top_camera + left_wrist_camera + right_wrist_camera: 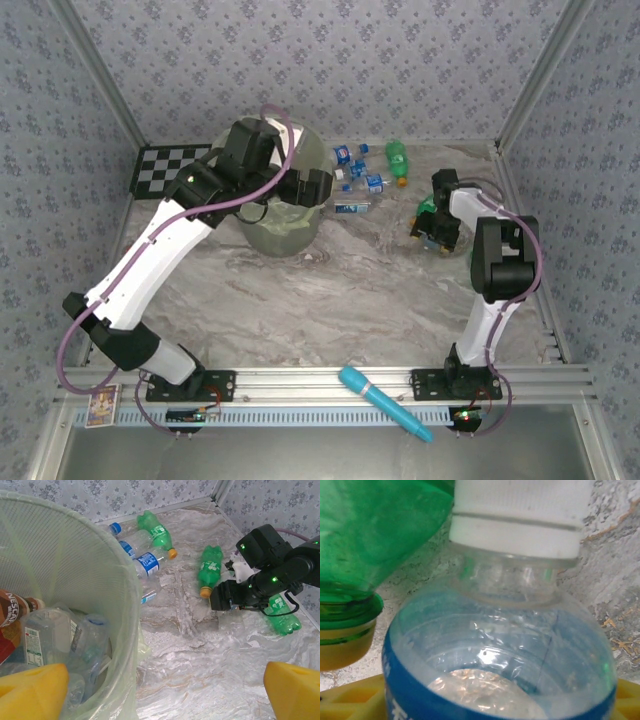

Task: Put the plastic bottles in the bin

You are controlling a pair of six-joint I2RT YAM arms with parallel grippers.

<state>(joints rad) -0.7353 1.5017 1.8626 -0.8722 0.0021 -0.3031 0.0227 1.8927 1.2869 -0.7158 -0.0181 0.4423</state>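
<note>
The large round pale-green translucent bin (pixel 276 232), a thin liner bag folded over its rim, stands on the marbled grey surface (pixel 330 295) toward the far left corner. We see the left end effector (pixel 308 186) hanging over the bin's right rim, its yellow fingertips (pixel 31 692) spread wide with nothing between them. Inside the bin lie several crumpled clear bottles (pixel 75 640) and a brown-labelled bottle (pixel 14 611) against its left wall.

Outside the bin, small clear bottles with blue labels (pixel 352 178) lie in a loose cluster near the far edge, just right of the bin. A green plastic bottle with an orange cap (pixel 398 160) lies beside them. A second green bottle (pixel 210 566) lies nearer the right edge, its orange cap close beside the right end effector (pixel 432 228), which sits low over the surface. A third green bottle (pixel 281 616) lies partly under that arm.

In the right wrist view, a clear plastic bottle with a blue label and white cap (pixel 495 645) sits between the yellow pads (pixel 345 697). We cannot tell whether the pads press on it or stand just off it.

A cyan pen-shaped stick (pixel 385 402) lies on the metal rail (pixel 300 380) at the near edge, between the arm bases. A checkerboard sheet (pixel 165 168) lies at the far left corner.
</note>
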